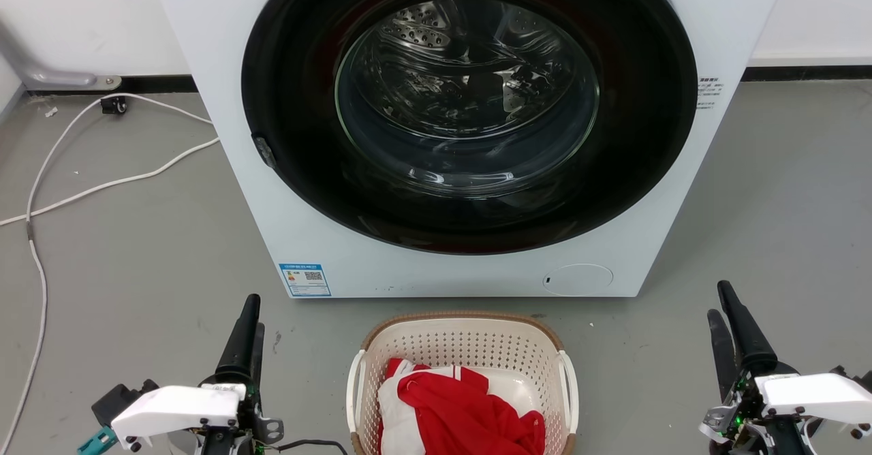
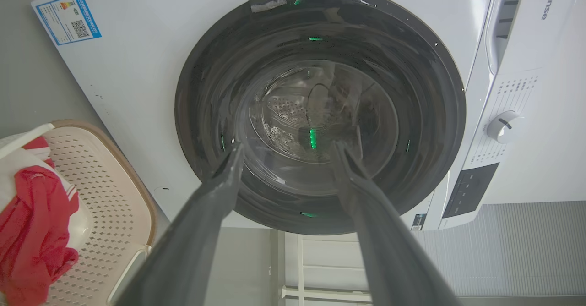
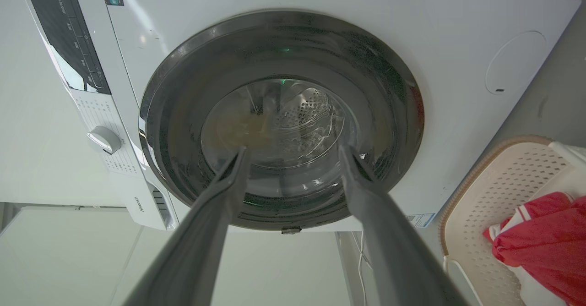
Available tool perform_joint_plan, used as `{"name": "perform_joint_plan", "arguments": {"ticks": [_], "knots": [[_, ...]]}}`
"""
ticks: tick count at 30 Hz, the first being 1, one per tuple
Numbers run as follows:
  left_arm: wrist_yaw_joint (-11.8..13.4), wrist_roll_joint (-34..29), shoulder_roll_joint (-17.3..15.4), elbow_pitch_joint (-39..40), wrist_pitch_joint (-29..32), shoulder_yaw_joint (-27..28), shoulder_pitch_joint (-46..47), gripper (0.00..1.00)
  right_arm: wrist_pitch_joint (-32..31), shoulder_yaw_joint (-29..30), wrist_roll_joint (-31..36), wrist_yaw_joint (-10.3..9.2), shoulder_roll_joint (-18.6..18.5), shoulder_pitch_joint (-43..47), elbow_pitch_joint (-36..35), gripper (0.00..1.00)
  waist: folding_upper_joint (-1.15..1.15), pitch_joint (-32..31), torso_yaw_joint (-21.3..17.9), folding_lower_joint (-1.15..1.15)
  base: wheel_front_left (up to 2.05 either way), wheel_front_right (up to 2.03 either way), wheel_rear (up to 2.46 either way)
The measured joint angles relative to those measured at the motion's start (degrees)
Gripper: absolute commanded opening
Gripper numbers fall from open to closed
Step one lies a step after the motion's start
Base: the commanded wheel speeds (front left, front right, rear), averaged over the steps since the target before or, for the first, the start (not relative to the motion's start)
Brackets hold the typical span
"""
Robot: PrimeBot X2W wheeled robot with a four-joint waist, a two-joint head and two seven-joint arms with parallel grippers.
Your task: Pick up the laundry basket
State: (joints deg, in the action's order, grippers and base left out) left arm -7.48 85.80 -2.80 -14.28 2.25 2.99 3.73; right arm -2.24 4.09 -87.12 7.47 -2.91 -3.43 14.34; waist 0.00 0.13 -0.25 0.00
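A grey floor [image 1: 749, 203] carries a white front-loading washing machine [image 1: 204, 33]. Just in front of it, centred, sits the cream perforated plastic laundry basket [image 1: 463, 342], brown-rimmed and holding red-and-white clothing [image 1: 463, 407], likely parked there for loading. The left hand [image 1: 255, 312] and right hand [image 1: 718, 298] flank the basket, both released and empty, probably lined up for its white side handles [image 1: 355, 387]. The wrist views add the machine's dial [image 2: 502, 126].

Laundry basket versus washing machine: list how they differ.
The laundry basket is cream perforated plastic with a brown rim; the washing machine is smooth white with a dark round door. The laundry basket is narrower and lower than the washing machine. The laundry basket holds red and white clothing; the washing machine's drum looks empty. Both stand on the grey floor.
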Motion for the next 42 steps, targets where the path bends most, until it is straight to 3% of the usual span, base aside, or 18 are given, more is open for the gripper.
{"name": "perform_joint_plan", "arguments": {"ticks": [13,25,42], "knots": [[0.4,-19.8,0.0,3.3,-3.0,-1.8,0.2,1.00,3.0,0.2,22.7,0.00,0.0,0.8,-3.5,1.00,0.00,-0.1,-0.1,0.00,0.00,0.00,0.00],[1.2,-33.3,0.0,4.4,-5.5,-4.1,0.4,1.00,5.2,-0.7,36.4,0.01,0.0,1.4,-4.6,1.00,0.00,-0.2,-0.3,0.00,0.00,0.00,0.00],[2.0,-47.4,-0.2,4.3,-8.5,-6.2,1.2,1.00,4.6,-1.1,51.4,0.01,0.0,2.3,-7.1,1.00,0.00,-0.3,-0.4,0.00,0.00,0.00,0.00]]}}
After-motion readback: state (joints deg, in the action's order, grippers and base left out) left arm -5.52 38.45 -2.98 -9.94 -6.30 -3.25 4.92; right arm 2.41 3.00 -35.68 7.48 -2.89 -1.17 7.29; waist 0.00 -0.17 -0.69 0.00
